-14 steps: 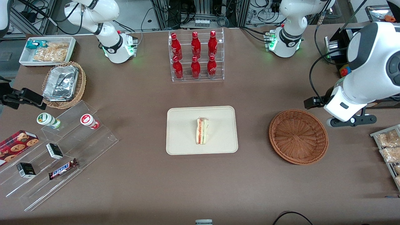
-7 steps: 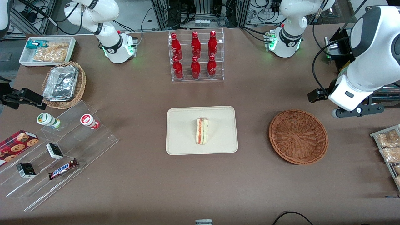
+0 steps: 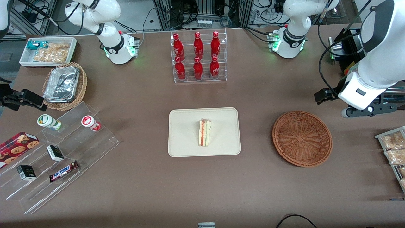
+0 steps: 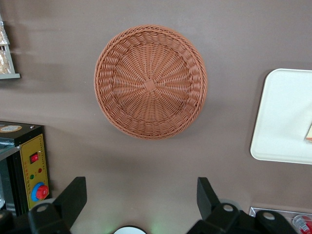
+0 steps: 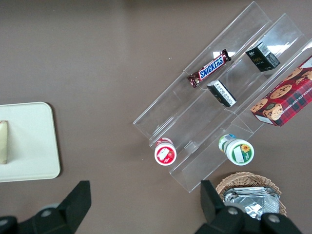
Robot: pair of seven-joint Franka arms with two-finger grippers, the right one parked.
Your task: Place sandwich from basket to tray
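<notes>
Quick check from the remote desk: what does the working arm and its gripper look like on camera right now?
The left arm has glossy white shells with dark grey joint caps, and black cables loop along it. Its base shows green lights. The gripper, raised above the table beside the basket, has two black fingers spread apart on a black body.

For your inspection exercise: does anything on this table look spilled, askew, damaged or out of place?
Nothing stands out. The sandwich lies on the tray, the basket sits upright and holds nothing, and the open gripper hangs above the table beside it.
</notes>
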